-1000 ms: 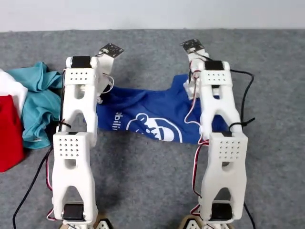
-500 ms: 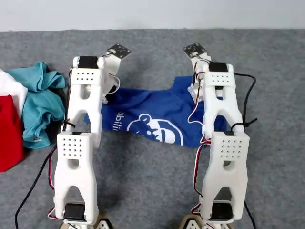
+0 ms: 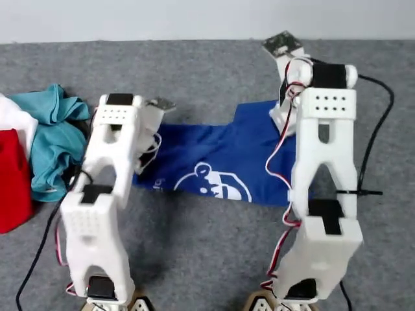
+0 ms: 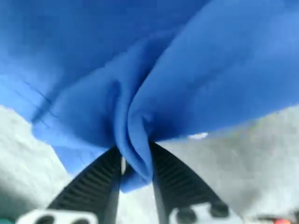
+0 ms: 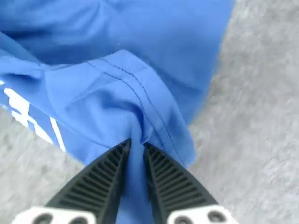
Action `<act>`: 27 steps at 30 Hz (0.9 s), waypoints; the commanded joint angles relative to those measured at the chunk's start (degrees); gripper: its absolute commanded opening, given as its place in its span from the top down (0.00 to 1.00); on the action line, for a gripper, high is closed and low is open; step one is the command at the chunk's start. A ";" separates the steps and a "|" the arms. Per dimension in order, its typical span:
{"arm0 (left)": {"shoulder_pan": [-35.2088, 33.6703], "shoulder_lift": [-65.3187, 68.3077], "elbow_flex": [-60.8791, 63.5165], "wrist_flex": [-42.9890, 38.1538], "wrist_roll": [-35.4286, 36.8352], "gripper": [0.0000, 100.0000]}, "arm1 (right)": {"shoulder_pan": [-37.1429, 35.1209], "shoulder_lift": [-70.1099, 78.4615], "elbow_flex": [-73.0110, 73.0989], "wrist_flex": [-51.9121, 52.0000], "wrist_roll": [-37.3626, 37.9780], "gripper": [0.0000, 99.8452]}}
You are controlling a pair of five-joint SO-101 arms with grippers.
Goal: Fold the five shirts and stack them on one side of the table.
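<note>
High view shows me the blue fabric shirt with white print [image 3: 214,152] mid-way across the grey felt table [image 3: 194,259]; left wrist view, my left gripper [image 4: 135,158] pinches its fold; right wrist view, my right gripper [image 5: 136,145] clamps its hem.

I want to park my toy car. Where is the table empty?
Bare table lies between one arm and another, in front of the blue shirt, and behind it along the wall. The teal shirt, white shirt and red shirt crowd one end.
</note>
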 commanded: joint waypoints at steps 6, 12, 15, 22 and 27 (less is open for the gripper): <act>-0.62 -30.95 21.05 0.88 -0.26 0.98 | -1.19 -19.47 14.33 0.66 0.53 0.99; -0.62 -31.82 20.88 -7.38 -0.18 0.98 | -1.19 -22.64 21.54 -12.18 0.18 0.99; -0.62 -26.55 19.56 -12.13 -0.18 0.98 | -1.27 -20.62 25.49 -21.76 0.35 0.99; -1.41 -7.82 2.95 -18.20 -0.09 0.98 | -1.01 -7.96 27.87 -45.05 0.53 0.99; -5.45 5.27 -14.90 -16.53 0.18 0.98 | -1.01 2.51 27.78 -56.75 0.62 0.99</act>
